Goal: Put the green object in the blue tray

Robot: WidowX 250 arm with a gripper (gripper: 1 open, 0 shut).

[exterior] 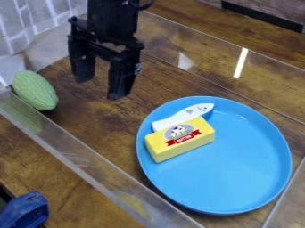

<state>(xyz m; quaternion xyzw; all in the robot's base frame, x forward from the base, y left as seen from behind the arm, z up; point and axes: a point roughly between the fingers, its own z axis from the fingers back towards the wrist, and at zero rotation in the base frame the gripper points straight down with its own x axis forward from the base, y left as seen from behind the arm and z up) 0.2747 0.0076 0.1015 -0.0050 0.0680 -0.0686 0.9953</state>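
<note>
Looks like a lab or robot test bench, not a home. Black gripper (102, 78) hangs over a dark wood-grain table (84, 151) fenced in by clear acrylic walls (71, 147), one running below-left of the hand, another behind it. Props only: blue tray (256, 178) to the hand's lower right holding a yellow block (179, 140), green object (35, 90) to its left. Overhead lights glare off the tabletop.

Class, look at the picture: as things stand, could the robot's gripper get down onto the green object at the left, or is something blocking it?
Probably yes. The gripper hangs open, pointing down, right of the green object. Only bare table lies between them, and nothing covers the object.
</note>
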